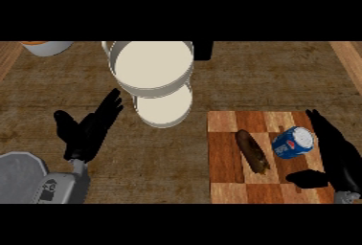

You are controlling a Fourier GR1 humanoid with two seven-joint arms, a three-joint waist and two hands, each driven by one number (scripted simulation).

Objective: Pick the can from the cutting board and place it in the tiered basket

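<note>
Can (293, 142) is standing upright on the board (226, 191), next to some brown thing (252, 152). Right hand (338, 158) sits just beside it, fingers straight, thumb spread, probably lined up to wrap it. Left hand (88, 129) rests open. Basket (152, 64) waits further back.

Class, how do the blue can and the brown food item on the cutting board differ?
The can is blue and white, the brown food item dark brown. The can is stout, the food item long and slim. The can sits nearer the right hand than the food item. Both rest on the cutting board.
</note>
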